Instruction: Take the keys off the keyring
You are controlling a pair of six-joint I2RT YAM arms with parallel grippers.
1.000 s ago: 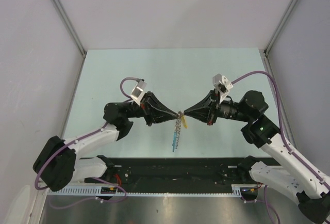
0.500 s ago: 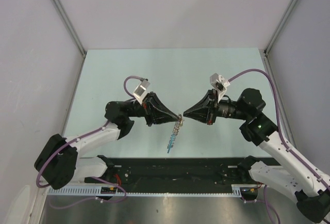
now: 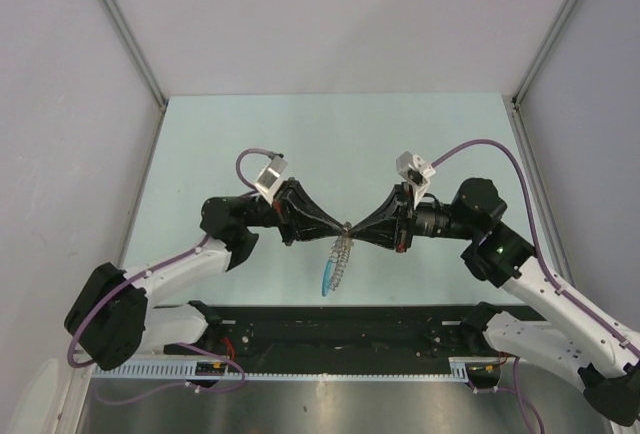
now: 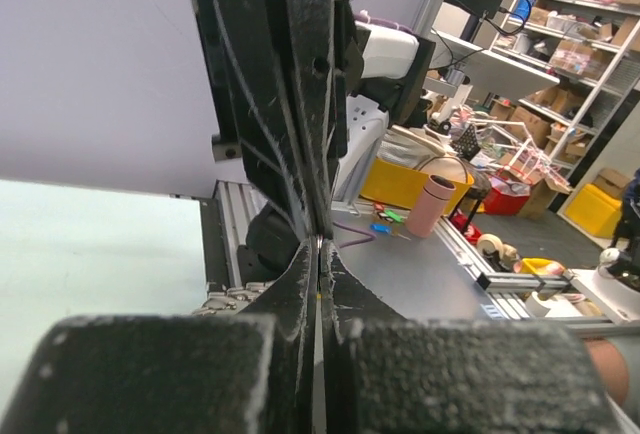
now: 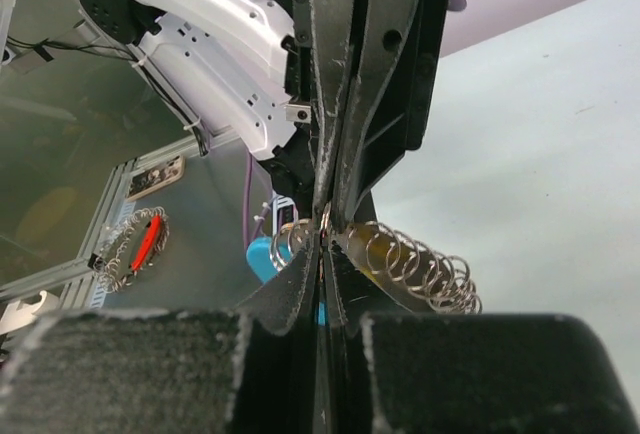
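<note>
Pale-green table (image 3: 300,134) lies under both claws, which meet tip to tip above its near half. Left claw (image 3: 338,225) points right and is clamped fully shut. Its wrist view shows a thin silvery sliver of the keyring (image 4: 318,264) nipped between the fingers. Right claw (image 3: 353,233) points left, touching the left claw's tips. Its jaws are drawn almost together on the top of the bunch, but the fingers hide which piece they pinch. Keyring hangs just below the meeting tips as a string of silvery coils. In the right wrist view the coils spill to both sides of that claw's fingers. Blue piece (image 3: 326,284) dangles at the bunch's lower end, below the tips and slightly toward the left claw's side.
</note>
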